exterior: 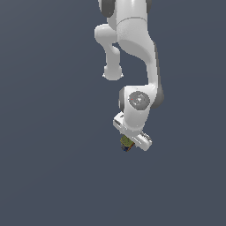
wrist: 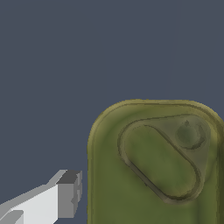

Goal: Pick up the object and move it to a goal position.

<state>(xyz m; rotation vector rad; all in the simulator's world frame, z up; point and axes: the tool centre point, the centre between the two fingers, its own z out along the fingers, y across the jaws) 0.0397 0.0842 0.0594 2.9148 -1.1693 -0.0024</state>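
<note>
The object, a small tin can [exterior: 126, 145] with an olive-green top and a blue side, sits just under my gripper [exterior: 131, 141] in the exterior view, partly hidden by the white hand. In the wrist view its olive top [wrist: 157, 166], with an oval pull-tab ridge, fills much of the picture, very close. One white finger with a dark pad [wrist: 69, 192] stands beside the can's edge with a narrow gap, not touching it. The other finger is out of sight. The jaws stand open around the can.
The white arm [exterior: 132, 39] comes down from the top of the exterior view. All around is a plain dark grey-blue surface [exterior: 48, 132] with no other objects, edges or goal mark in view.
</note>
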